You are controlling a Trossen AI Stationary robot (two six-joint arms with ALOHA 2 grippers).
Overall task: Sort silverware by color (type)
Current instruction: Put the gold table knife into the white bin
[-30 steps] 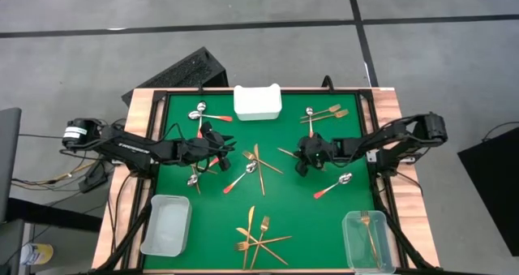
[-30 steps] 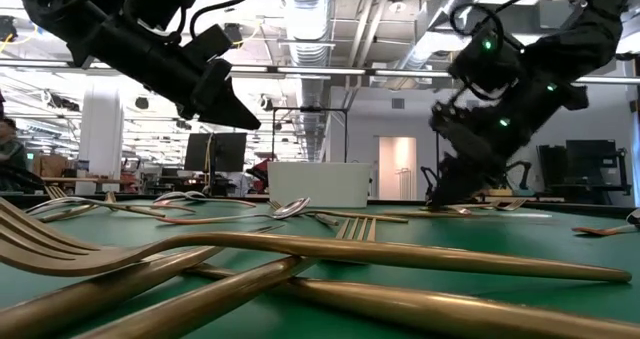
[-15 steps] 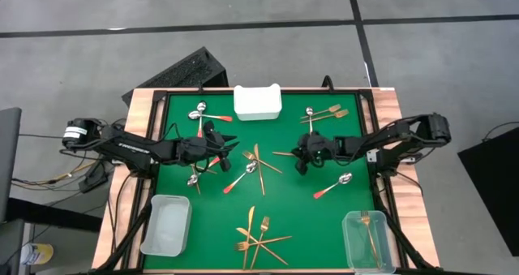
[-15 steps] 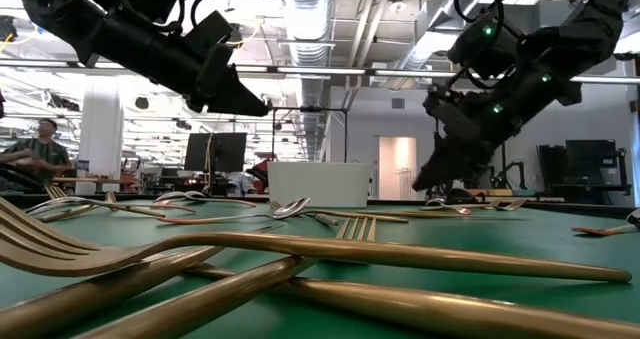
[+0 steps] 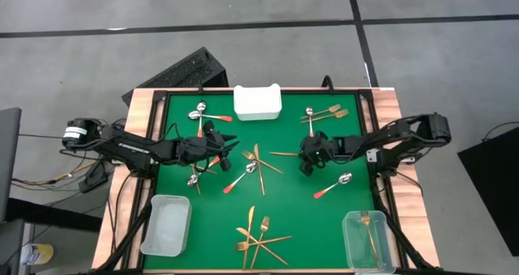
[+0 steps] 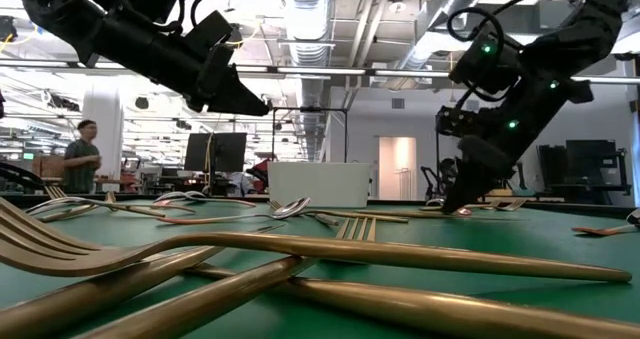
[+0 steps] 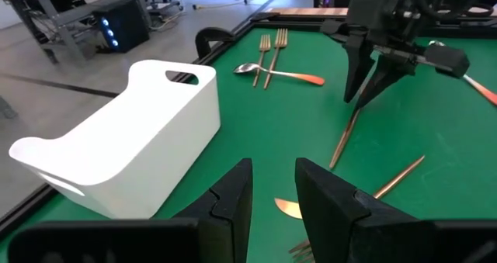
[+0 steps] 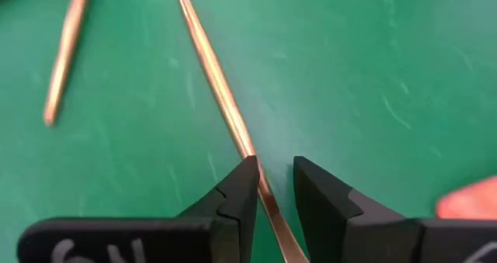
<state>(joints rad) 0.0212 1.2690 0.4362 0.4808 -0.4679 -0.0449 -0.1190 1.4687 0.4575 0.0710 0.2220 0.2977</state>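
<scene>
Silverware lies scattered on the green felt: red-handled spoons (image 5: 240, 178), gold forks (image 5: 324, 113) and a gold pile (image 5: 258, 236). A slim copper piece (image 5: 284, 154) lies mid-table. My right gripper (image 8: 272, 166) is open, pointing steeply down. Its fingertips stand on either side of the copper handle (image 8: 262, 187) at the felt (image 6: 455, 207). My left gripper (image 7: 273, 174) hovers open over the table's left half (image 5: 220, 141), with nothing between its fingers. My right gripper straddles the copper piece's handle near one end, coming from above with the fingers across it. One fingertip (image 8: 247, 174) sits right against the handle, but I cannot tell whether it touches. The piece lies flat on the felt.
A white tray (image 5: 258, 101) stands at the far edge. A clear bin (image 5: 166, 224) sits near left; another (image 5: 369, 240) near right has a gold fork in it. More spoons (image 5: 209, 115) lie around the left arm. A person stands in the room beyond (image 6: 80, 154).
My right gripper has swung its fingertips up off the felt, then set them down again a little toward the table's right edge, tipped more steeply. The copper piece has turned slightly and now lies level across the table.
</scene>
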